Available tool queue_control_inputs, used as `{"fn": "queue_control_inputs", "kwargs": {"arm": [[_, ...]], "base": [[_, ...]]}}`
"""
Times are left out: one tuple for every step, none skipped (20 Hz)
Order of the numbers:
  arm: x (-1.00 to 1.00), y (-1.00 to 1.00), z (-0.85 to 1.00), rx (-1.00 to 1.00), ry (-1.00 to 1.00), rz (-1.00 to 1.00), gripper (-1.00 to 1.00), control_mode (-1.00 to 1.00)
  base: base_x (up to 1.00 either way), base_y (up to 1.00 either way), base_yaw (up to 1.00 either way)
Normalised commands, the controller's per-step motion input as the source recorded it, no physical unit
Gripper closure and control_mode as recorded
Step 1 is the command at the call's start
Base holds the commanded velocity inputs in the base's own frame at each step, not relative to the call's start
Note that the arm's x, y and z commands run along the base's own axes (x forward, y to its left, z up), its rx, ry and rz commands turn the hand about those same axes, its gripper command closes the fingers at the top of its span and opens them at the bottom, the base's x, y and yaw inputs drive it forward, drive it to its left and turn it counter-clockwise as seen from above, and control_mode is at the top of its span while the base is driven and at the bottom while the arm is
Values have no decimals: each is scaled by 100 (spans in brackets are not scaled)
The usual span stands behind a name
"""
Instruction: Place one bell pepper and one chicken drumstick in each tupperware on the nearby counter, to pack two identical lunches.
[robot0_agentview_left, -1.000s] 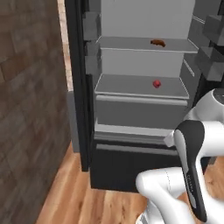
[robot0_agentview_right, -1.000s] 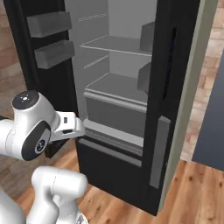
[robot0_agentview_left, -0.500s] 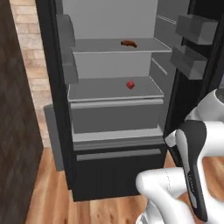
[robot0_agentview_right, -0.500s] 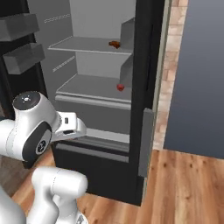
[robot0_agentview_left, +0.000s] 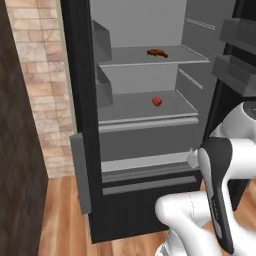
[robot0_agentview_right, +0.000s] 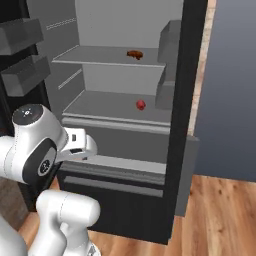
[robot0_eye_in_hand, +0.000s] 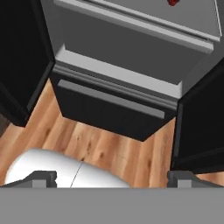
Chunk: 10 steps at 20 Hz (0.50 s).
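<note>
Counting one bell pepper (robot0_agentview_left: 157, 101), one chicken drumstick (robot0_agentview_left: 157, 53)

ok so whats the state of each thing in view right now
fridge: doors open, shelves lit
bell pepper: resting on the lower shelf, untouched
chicken drumstick: lying on the upper shelf, untouched
bottom drawer: shut
claw: open, empty, pointing at the fridge's lower front
</note>
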Motion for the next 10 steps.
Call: {"fn": "queue_control_inputs", "kwargs": {"arm": [[0, 0, 0, 0, 0, 0, -100, 100], [0, 0, 0, 0, 0, 0, -100, 100], [0, 0, 0, 0, 0, 0, -100, 100], [0, 0, 0, 0, 0, 0, -100, 100], [0, 0, 0, 0, 0, 0, -100, 100], [0, 0, 0, 0, 0, 0, -100, 100], [0, 0, 0, 0, 0, 0, -100, 100], [0, 0, 0, 0, 0, 0, -100, 100], [0, 0, 0, 0, 0, 0, -100, 100], [0, 0, 0, 0, 0, 0, -100, 100]], "base": [[14, -55, -10], [13, -59, -8], [13, -60, -7], [13, -56, -6], [15, -51, -5], [25, -31, -4], [36, -13, -4], [47, 0, -4], [59, 0, -4], [71, 0, -4]]}}
